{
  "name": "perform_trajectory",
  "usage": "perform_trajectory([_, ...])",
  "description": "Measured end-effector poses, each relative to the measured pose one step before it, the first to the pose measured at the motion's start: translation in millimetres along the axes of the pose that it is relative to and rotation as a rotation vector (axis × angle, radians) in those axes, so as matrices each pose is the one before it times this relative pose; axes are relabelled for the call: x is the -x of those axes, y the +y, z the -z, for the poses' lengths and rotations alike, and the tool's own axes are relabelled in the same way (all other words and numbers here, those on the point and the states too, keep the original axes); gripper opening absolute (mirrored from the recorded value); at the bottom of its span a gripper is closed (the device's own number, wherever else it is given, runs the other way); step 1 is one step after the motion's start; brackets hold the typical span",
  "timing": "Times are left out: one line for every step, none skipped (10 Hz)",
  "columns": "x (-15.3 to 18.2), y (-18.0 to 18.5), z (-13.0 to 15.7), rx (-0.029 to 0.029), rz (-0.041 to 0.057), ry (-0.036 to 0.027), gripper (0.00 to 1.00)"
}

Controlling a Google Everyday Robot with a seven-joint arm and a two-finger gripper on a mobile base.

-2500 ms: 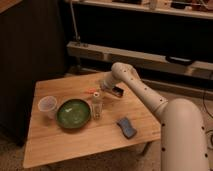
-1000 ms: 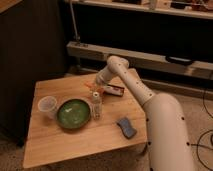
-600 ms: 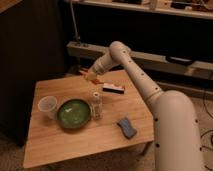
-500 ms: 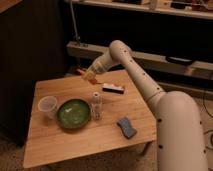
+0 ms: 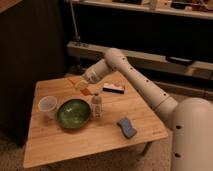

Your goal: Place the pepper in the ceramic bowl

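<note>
The gripper [image 5: 80, 85] is hovering with the small, light, probably smooth-skinned pepper [image 5: 86, 92] pinched at its middle, the ceramic bowl [image 5: 73, 113] waiting just below and nearer the camera.

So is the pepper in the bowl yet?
Not yet. The bowl looks empty. The gripper hangs above the table, just behind the bowl, with something orange at it that looks like the pepper. Left: bring it over the bowl and let it go.
</note>
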Motion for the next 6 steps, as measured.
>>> perform_trajectory([2.64, -6.0, -3.26, -0.02362, 0.01369, -0.00581, 0.22])
perform_trajectory([-0.05, -5.18, -3.66, -0.02083, 0.01228, -0.00296, 0.32])
perform_trajectory([1.43, -5.04, -5.21, -0.02002, 0.00954, -0.00639, 0.43])
perform_trajectory([1.51, -3.91, -4.47, -0.01558, 0.00528, -0.00514, 0.54])
perform_trajectory([1.3, -3.81, -5.01, -0.0189, 0.00209, -0.00388, 0.66])
perform_trajectory([1.26, -5.1, -6.19, -0.02018, 0.0033, -0.007, 0.76])
